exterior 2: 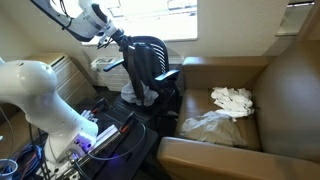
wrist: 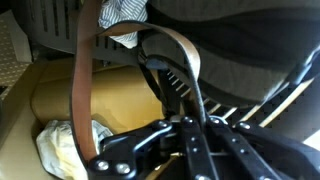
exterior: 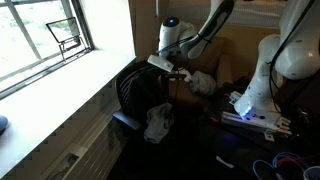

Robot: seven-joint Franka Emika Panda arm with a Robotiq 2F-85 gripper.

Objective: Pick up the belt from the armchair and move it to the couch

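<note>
the claw (wrist: 192, 119) is pressed together on a fold of the brown belt (wrist: 82, 80), it seems, though the dark fingers hide the exact contact. the belt's long strap hangs from the claw, close beside the black armchair (exterior 2: 150, 60). the couch (exterior 2: 290, 100) lies near, off to the side of the armchair, with white cloth (exterior 2: 232, 98) on its seat, so i judge the carry must go sideways.

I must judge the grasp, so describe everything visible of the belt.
The belt is a flat, smooth brown strap that looks like leather. In the wrist view one long run crosses the picture at the left, and a shorter part arches over the tips of the tool, which seems to pinch it. Its ends and buckle are out of sight.
</note>
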